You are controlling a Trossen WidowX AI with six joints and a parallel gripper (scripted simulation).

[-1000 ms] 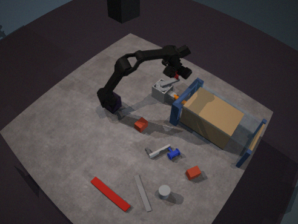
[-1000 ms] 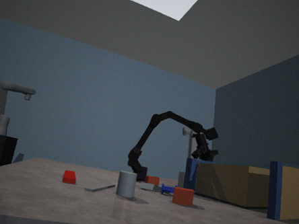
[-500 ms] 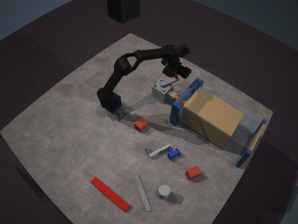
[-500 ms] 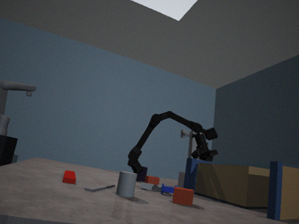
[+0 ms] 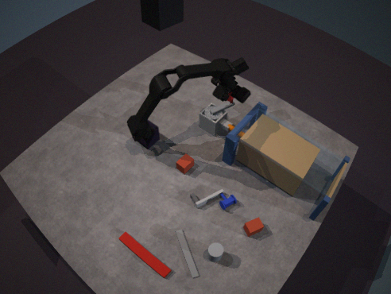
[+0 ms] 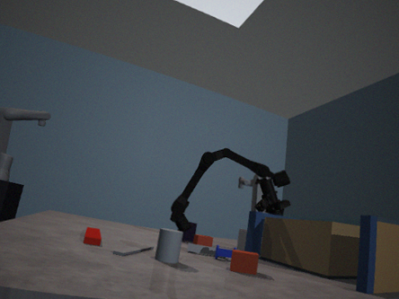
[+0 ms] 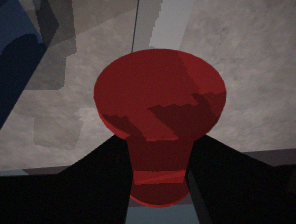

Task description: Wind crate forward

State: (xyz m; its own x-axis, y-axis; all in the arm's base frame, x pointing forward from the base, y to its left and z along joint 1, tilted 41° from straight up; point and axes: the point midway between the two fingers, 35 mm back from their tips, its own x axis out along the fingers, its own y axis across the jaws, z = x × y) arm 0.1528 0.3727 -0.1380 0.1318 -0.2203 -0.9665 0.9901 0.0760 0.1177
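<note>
The round red knob (image 5: 230,97) (image 7: 160,95) of the winch handle is clamped in the black parallel-jaw gripper (image 5: 231,95) (image 7: 155,132), presumably so the grey boxy winch (image 5: 214,123) can be cranked; the tan crate (image 5: 280,145) (image 6: 301,245) is seated behind the blue frame (image 5: 227,147) (image 6: 255,232).
</note>
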